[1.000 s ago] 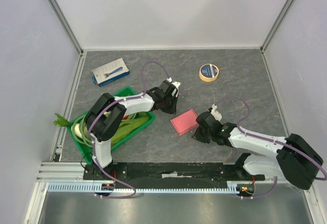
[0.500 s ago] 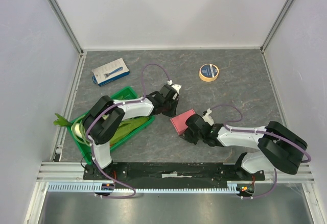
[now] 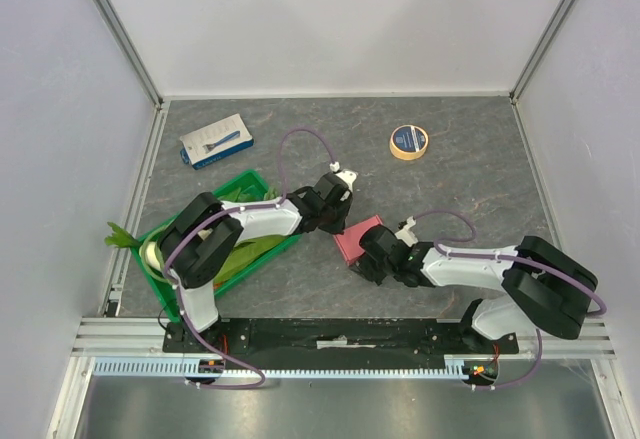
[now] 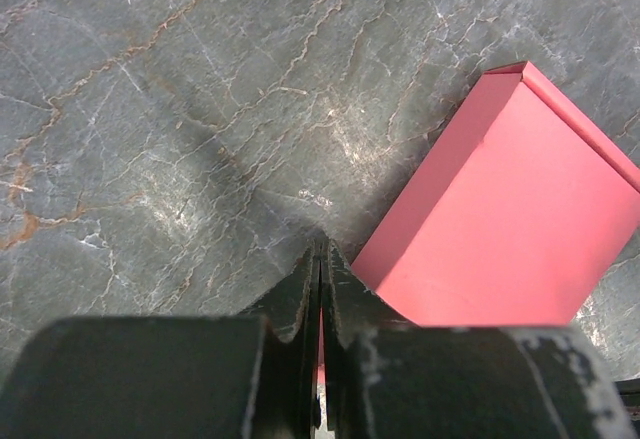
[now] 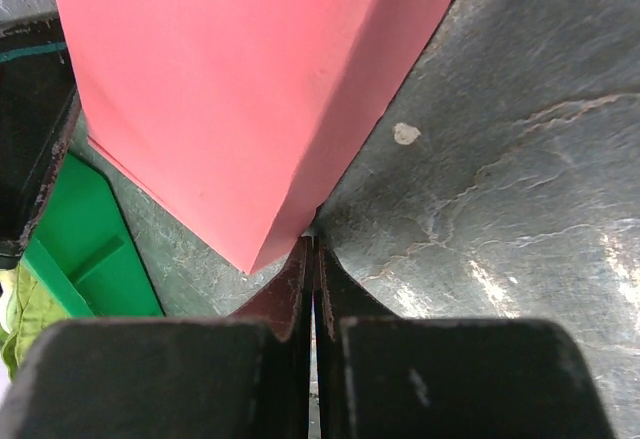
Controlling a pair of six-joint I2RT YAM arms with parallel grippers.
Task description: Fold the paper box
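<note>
The pink paper box (image 3: 356,236) lies closed and flat on the grey table, between my two grippers. In the left wrist view the paper box (image 4: 510,209) sits just right of my left gripper (image 4: 320,251), whose jaws are pressed together at the box's near corner; a thin pink sliver shows in the slit. My left gripper (image 3: 337,221) is at the box's far-left side. My right gripper (image 5: 313,243) is shut, its tips touching the lower edge of the paper box (image 5: 230,89). From above, the right gripper (image 3: 369,250) sits at the box's near side.
A green crate (image 3: 262,181) of vegetables stands left of the box, its corner (image 5: 80,249) showing in the right wrist view. A blue-and-white package (image 3: 216,140) lies at the back left. A tape roll (image 3: 409,142) lies at the back right.
My right arm swung left up to the box. My left gripper slid toward the box's far-left corner and stayed shut.
</note>
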